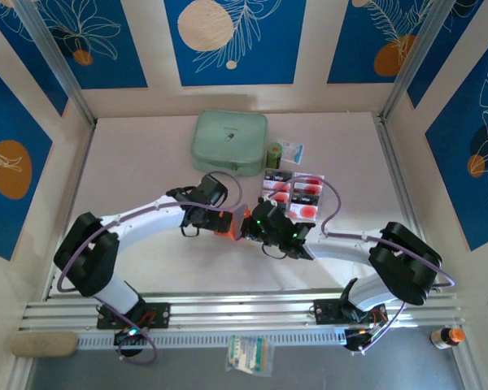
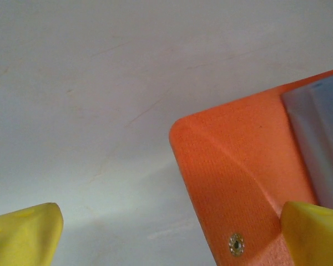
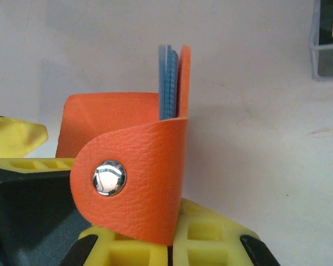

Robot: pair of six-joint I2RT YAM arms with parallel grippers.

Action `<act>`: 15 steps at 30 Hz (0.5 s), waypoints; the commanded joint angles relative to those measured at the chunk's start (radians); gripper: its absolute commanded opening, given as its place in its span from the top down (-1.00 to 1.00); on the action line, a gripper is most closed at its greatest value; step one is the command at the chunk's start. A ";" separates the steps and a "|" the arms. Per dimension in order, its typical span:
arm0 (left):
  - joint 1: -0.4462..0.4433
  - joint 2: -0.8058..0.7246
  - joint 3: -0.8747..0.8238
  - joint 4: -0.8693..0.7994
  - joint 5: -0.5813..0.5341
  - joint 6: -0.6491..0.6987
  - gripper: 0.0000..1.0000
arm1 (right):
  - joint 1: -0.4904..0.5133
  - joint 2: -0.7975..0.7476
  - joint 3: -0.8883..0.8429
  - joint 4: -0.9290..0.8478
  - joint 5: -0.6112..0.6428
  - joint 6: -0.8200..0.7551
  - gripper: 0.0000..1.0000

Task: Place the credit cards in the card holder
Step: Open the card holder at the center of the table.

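one small orange-red folding leather card holder (image 3: 134, 166) sits clenched in right gripper (image 3: 169, 239) jaws; left gripper (image 2: 171, 215) jaws released. holder-opening step, seemingly; next calls for fetching pale credit cards (image 1: 296, 192).

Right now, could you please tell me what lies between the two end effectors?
The orange card holder, between the left end effector and right end effector, in the top view.

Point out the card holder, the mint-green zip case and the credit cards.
card holder (image 3: 150, 166), right wrist view, on its snap tab.
mint-green zip case (image 1: 229, 142), top external view, lid centre.
credit cards (image 1: 297, 195), top external view, middle of the group.
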 commanded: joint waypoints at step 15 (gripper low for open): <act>-0.008 0.106 0.005 -0.072 -0.157 0.093 -1.00 | 0.096 0.165 -0.057 0.198 0.078 0.249 1.00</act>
